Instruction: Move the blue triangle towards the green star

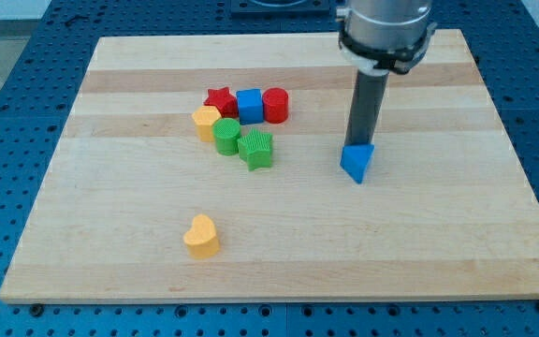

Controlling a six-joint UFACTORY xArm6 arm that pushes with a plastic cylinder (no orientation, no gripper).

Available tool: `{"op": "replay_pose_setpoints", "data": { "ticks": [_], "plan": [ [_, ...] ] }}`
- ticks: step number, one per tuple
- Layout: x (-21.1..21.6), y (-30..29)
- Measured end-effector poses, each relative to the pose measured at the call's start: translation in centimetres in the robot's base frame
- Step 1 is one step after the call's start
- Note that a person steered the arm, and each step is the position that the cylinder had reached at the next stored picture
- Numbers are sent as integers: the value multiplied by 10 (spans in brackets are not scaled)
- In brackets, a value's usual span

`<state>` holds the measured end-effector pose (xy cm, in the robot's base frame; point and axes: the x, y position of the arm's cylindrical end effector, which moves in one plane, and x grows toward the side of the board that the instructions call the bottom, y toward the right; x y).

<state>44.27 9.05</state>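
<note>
My tip (359,145) touching blue triangle (357,163); green star (256,149) well apart; no writing.

bare board between blue triangle (357,162), green star (256,149)

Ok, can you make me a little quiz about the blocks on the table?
1. True or false: my tip is right behind the blue triangle, at its top edge in the view.
2. Which block sits alone near the view's bottom? A) red star B) yellow heart C) blue cube
3. Fill in: the green star lies to the view's ____ of the blue triangle.

Key
1. True. The rod comes down just above the triangle in the view.
2. B, the yellow heart. The red star and blue cube are in the cluster.
3. Left. The green star is at the cluster's lower right corner.
</note>
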Motion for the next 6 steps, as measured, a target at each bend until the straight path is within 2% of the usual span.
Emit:
{"op": "replay_pose_setpoints", "data": {
  "ticks": [1, 2, 4, 6],
  "plan": [
    [26, -12],
    [27, -7],
    [37, 17],
    [72, 51]
  ]
}}
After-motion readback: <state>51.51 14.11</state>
